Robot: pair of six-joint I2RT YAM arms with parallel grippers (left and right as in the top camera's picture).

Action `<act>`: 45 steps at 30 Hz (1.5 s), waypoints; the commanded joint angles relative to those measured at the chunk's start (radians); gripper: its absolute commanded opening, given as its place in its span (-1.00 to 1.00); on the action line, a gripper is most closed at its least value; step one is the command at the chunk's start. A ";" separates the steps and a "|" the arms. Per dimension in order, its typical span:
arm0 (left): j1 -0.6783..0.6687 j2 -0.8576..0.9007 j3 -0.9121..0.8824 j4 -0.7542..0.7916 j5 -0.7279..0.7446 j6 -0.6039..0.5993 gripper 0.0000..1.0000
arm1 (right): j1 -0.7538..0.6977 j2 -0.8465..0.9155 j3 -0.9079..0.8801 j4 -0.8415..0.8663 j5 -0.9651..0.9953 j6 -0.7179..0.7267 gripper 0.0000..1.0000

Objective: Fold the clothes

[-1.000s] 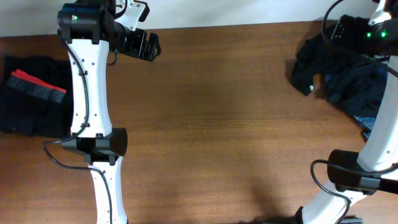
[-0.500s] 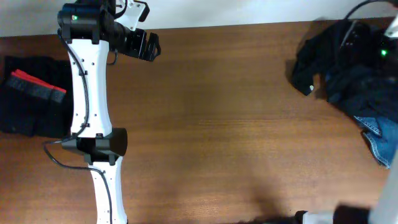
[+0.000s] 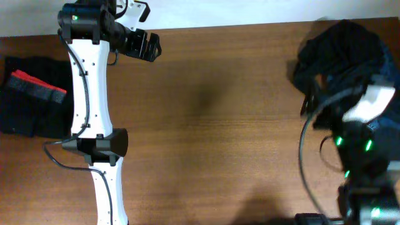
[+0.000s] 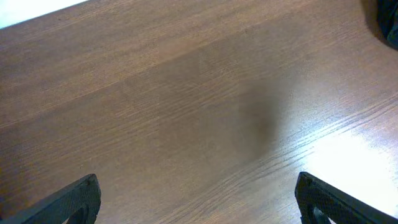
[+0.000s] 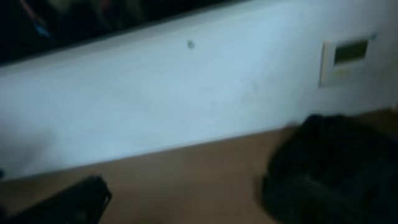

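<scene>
My right gripper (image 5: 199, 210) is spread wide and empty, its view blurred. The dark heap of clothes (image 3: 340, 59) lies at two o'clock on the table (image 3: 219, 125). I'd pinch one loose edge, not the bulk. My left gripper (image 4: 199, 205) gapes over wood. The folded stack (image 3: 31, 109) sits at nine o'clock, and nothing lies between.

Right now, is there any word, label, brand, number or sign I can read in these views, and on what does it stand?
No text can be read anywhere.
wall panel, right wrist view: it has a small lit display, too blurred to read.
dark clothes pile: no readable tag or print.
red-and-grey banded piece: plain bands, no lettering shows.
</scene>
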 commanded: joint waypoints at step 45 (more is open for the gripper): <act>0.003 0.003 0.018 -0.001 -0.006 -0.005 0.99 | 0.050 -0.668 -0.890 0.264 -0.064 -0.271 0.98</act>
